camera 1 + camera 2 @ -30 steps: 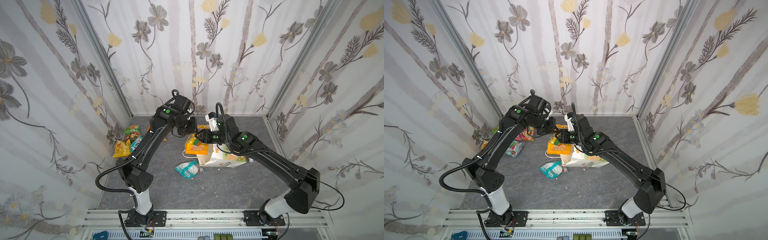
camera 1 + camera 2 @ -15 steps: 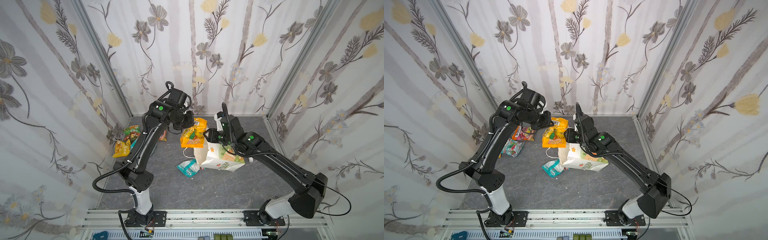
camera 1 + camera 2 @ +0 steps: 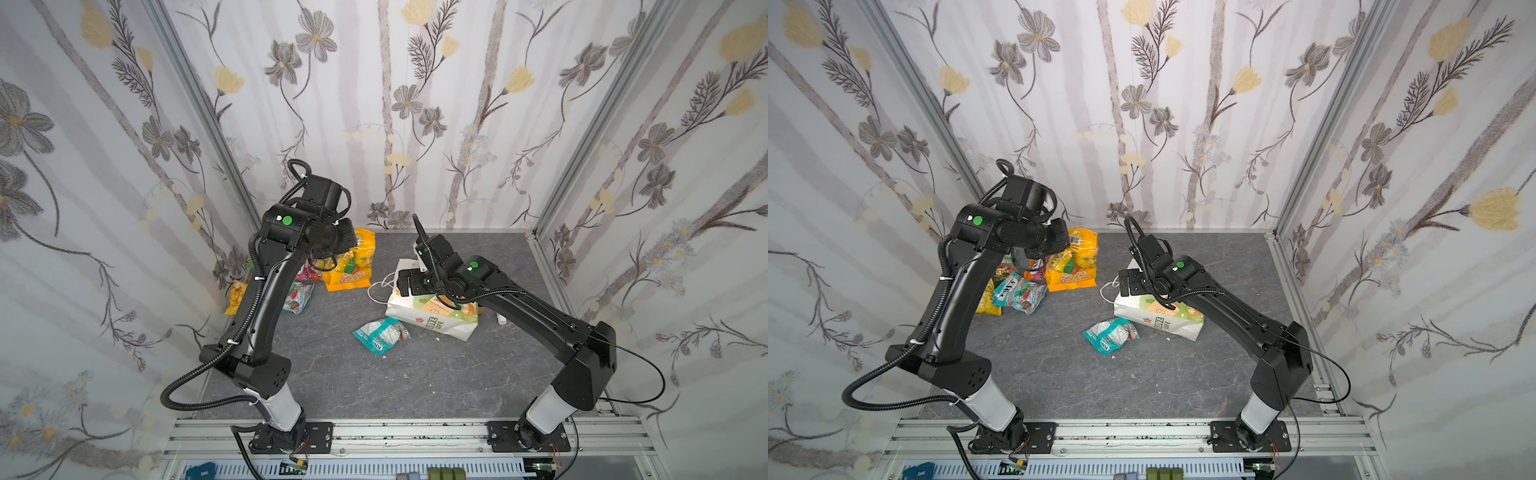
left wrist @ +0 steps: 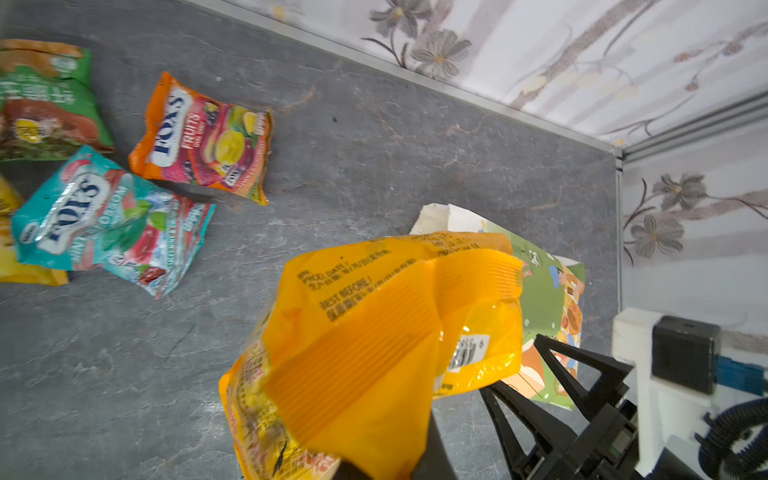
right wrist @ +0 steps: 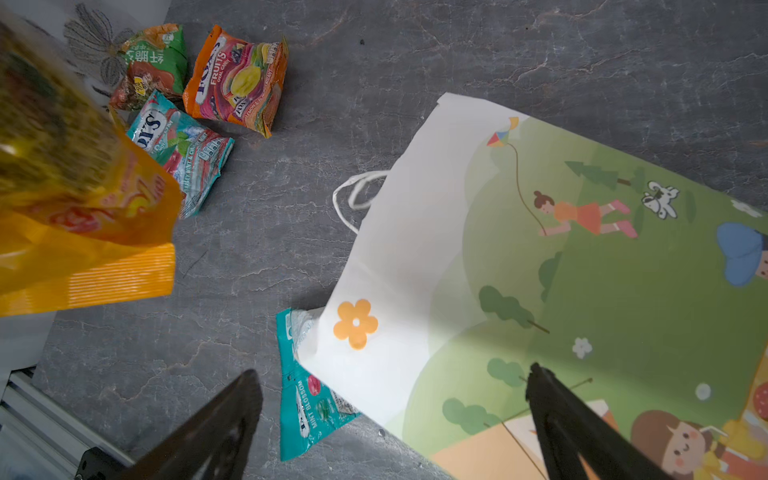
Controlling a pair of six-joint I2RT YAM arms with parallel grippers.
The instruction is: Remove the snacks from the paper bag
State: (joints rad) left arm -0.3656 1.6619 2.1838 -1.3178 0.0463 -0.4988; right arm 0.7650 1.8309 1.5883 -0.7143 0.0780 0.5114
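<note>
My left gripper is shut on an orange-yellow snack packet, which hangs above the floor's back left. The paper bag lies on its side, mouth toward the left. My right gripper hovers open over the bag's mouth end, with nothing between its fingers. A teal snack lies on the floor, partly under the bag's edge. Orange, teal and green snacks lie in a pile at the left.
A yellow packet lies by the left wall, at the edge of the pile. A small brown bottle and a small white thing lie just right of the bag. Flowered walls close in three sides of the grey floor.
The left gripper carried the orange-yellow packet away from the bag's mouth toward the back left. The right gripper opened and let go of the bag, which now lies flatter.
</note>
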